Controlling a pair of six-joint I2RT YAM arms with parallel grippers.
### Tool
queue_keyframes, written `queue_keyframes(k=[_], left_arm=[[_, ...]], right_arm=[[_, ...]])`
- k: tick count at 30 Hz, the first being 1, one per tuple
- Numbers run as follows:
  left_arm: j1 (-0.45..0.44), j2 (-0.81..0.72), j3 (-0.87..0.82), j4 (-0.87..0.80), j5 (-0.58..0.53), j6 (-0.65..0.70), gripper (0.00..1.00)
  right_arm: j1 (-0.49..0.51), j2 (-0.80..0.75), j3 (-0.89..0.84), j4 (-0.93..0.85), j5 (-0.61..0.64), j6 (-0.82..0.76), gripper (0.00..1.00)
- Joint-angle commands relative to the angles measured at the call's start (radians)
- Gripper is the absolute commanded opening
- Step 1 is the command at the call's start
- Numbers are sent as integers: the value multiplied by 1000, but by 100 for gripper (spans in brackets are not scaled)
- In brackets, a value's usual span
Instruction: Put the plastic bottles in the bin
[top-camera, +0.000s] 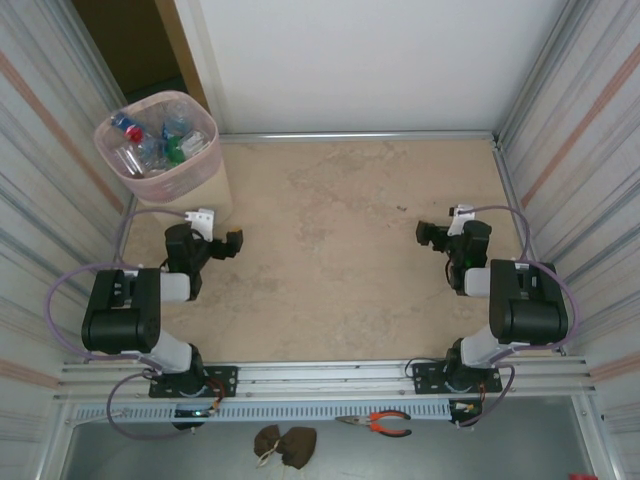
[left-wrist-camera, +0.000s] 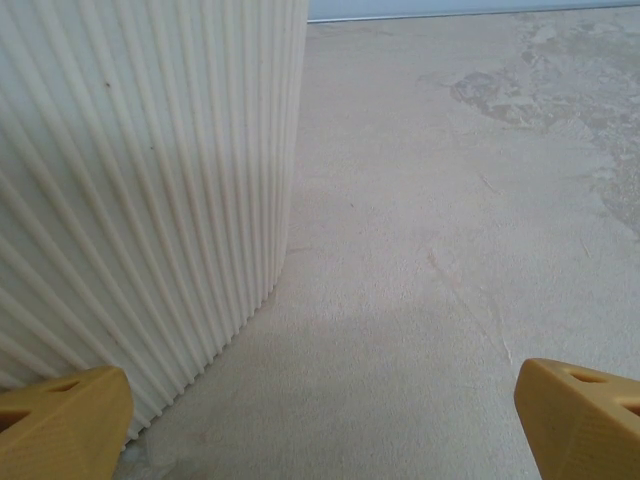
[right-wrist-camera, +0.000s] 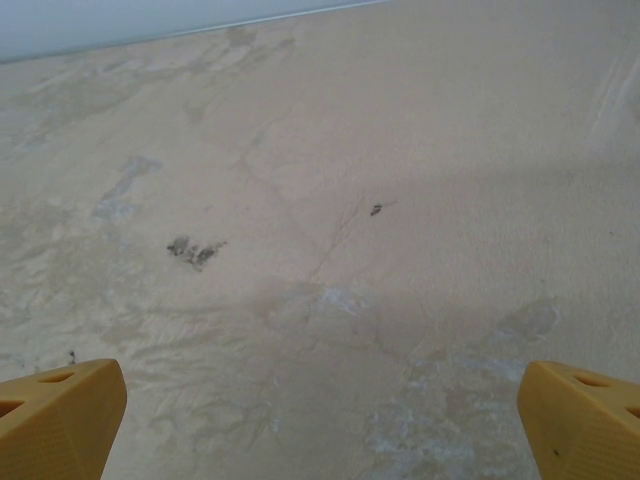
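The pale-pink bin (top-camera: 203, 172) stands at the table's far left corner. Several plastic bottles (top-camera: 158, 141) lie inside it, clear ones with blue and red caps and a green one (top-camera: 188, 146). My left gripper (top-camera: 232, 243) rests low, just right of the bin's base, open with nothing in it. In the left wrist view the bin's ribbed wall (left-wrist-camera: 140, 200) rises at the left, and the yellow fingertips (left-wrist-camera: 62, 420) stand wide apart over bare table. My right gripper (top-camera: 432, 235) is open and empty at the right side, its fingertips (right-wrist-camera: 585, 415) spread above stained tabletop.
Corrugated walls (top-camera: 50, 150) close in both sides and a white panel the back. An aluminium rail (top-camera: 320, 378) runs along the near edge. Orange-handled pliers (top-camera: 378, 423) and a brown cloth lump (top-camera: 283, 444) lie below it. Dark stains (right-wrist-camera: 192, 248) mark the beige table.
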Motion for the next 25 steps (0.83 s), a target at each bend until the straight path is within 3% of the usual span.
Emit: queue_keyframes(k=[1, 9, 25], left_arm=[[1, 1, 22, 6, 16, 33, 99], [-22, -5, 27, -8, -85, 11, 99], [-23, -4, 27, -7, -86, 11, 99]], right_arm=[[9, 6, 17, -7, 19, -20, 99], [19, 4, 15, -7, 41, -22, 99], [16, 4, 17, -11, 44, -19, 99]])
